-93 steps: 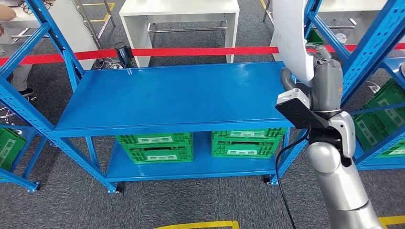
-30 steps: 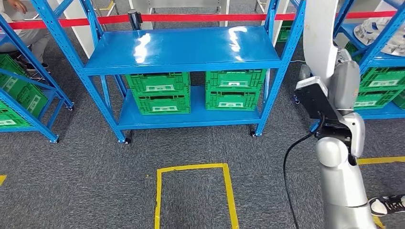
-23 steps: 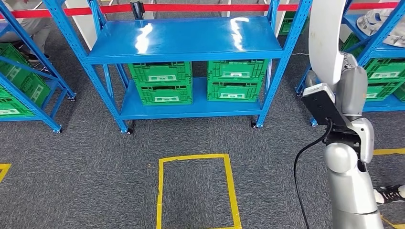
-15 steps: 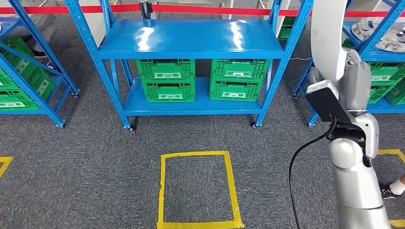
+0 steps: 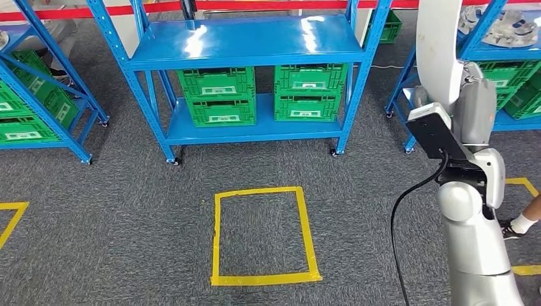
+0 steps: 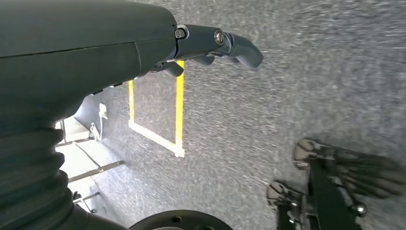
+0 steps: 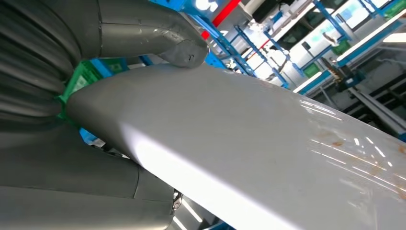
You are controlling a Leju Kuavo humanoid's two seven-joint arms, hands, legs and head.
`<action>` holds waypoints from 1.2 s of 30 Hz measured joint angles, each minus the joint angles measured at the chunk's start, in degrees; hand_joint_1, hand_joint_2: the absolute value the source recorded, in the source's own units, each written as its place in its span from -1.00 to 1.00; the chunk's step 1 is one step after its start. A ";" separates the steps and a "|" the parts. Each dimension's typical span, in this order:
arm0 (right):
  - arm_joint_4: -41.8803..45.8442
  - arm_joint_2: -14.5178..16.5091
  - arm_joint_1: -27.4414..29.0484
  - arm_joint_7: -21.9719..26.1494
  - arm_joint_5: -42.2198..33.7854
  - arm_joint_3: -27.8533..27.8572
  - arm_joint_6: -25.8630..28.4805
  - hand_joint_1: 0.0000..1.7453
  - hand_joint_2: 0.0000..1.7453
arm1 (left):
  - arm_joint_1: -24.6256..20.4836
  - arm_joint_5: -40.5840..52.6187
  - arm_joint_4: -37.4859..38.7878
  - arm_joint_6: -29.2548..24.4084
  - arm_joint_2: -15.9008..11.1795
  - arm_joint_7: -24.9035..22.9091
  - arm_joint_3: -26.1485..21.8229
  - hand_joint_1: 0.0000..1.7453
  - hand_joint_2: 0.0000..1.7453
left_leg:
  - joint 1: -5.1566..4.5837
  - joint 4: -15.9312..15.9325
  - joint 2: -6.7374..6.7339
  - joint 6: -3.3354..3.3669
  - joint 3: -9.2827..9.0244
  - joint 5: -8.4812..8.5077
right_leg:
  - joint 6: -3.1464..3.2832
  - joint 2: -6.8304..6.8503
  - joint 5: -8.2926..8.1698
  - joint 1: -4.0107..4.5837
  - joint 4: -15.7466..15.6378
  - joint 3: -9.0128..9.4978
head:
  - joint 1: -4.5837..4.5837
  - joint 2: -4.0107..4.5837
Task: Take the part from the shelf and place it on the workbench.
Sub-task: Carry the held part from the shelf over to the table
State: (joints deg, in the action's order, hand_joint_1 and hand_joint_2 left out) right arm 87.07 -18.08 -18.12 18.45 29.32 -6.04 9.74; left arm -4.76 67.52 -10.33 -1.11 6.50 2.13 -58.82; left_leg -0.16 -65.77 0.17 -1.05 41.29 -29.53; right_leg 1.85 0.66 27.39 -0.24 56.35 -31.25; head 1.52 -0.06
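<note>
A long white part (image 5: 436, 44) is held up high by the right hand (image 5: 471, 108), at the right side of the head view. In the right wrist view, the part (image 7: 249, 158) is seen squeezed between the thick grey thumb (image 7: 158, 33) and the fingers below it. The left hand (image 6: 143, 52) is hung down over the grey carpet (image 6: 297, 86), with its dark fingers (image 6: 230, 43) bent a little and nothing held in them. A blue shelf (image 5: 249, 41) is seen ahead, well apart from the part, with green crates (image 5: 265, 92) stacked on its lower level. A yellow tape square (image 5: 263, 234) is stuck on the floor. A foot in a white sock (image 5: 520, 224) is seen beside the right arm.
</note>
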 joint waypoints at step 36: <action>-3.12 2.31 -1.94 -1.55 2.42 -2.58 0.75 1.00 1.00 | -0.55 -1.09 0.25 0.00 -0.73 1.39 -0.92 -1.00 1.00 | 0.14 -4.35 -0.16 -0.04 -5.53 -1.07 | -0.09 -0.11 -3.03 0.46 1.71 -5.36 | 0.16 -0.01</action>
State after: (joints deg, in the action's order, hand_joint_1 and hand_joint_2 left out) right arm 83.95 -15.76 -20.06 16.90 31.74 -8.62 10.49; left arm -5.31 66.42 -10.08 -1.11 5.78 3.52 -59.74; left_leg -0.02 -70.12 0.01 -1.09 35.76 -30.60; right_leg 1.77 0.55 24.36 0.21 58.06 -36.61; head 1.68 -0.07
